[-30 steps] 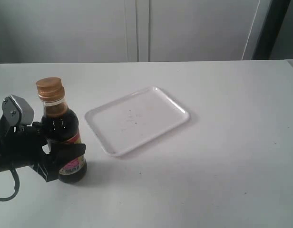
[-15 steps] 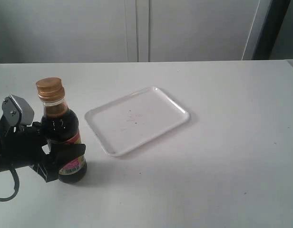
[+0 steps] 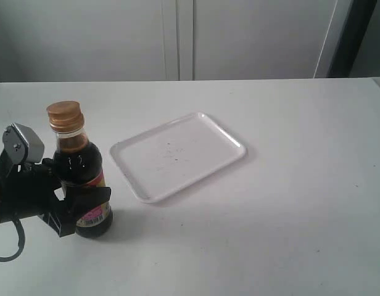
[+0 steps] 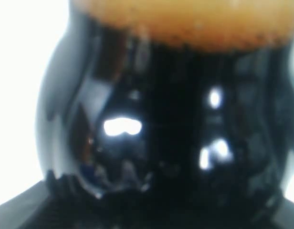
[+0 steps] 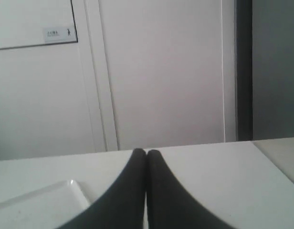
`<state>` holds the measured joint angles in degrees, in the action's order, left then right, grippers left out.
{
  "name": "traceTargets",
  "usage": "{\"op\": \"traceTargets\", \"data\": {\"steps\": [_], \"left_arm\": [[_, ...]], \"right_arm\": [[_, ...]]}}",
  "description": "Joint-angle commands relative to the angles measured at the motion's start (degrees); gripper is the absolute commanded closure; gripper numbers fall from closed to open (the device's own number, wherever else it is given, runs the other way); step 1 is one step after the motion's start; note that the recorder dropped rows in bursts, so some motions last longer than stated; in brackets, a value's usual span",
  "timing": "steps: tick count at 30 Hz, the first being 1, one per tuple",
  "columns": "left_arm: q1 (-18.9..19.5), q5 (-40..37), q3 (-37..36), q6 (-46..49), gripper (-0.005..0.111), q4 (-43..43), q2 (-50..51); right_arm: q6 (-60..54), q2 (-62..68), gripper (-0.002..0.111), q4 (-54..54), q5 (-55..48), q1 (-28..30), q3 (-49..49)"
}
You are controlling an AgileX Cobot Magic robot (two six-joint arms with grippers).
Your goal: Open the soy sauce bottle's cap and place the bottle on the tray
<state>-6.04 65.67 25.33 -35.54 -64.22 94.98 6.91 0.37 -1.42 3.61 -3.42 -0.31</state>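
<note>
The soy sauce bottle (image 3: 82,179) stands upright at the table's left front, its golden-orange cap (image 3: 65,115) down over the neck. My left gripper (image 3: 79,206) is shut on the bottle's lower body, black fingers on either side of the label. In the left wrist view the dark glass of the bottle (image 4: 166,119) fills the frame and the fingers show at the bottom corners. The white tray (image 3: 177,154) lies flat to the right of the bottle, with nothing on it. My right gripper (image 5: 147,153) is out of the exterior view; its black fingers are pressed together, holding nothing.
The white table (image 3: 289,203) stretches wide to the right and front of the tray. Pale cabinet doors (image 3: 177,37) line the back. A corner of the tray (image 5: 37,202) shows in the right wrist view.
</note>
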Motion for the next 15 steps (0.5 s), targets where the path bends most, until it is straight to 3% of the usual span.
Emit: {"op": "traceTargets", "data": {"steps": [1,15], "left_arm": [[-0.4,-2.3,-0.1,-0.4,0.106,-1.9,0.0],[-0.4,-0.6,-0.1,-0.4,0.106,-2.1,0.0]], "right_arm": [[2.3,-0.4,0.108,-0.3,4.8,0.2,-0.5],[-0.8,12.0,0.108,0.2,8.5,0.2,-16.4]]}}
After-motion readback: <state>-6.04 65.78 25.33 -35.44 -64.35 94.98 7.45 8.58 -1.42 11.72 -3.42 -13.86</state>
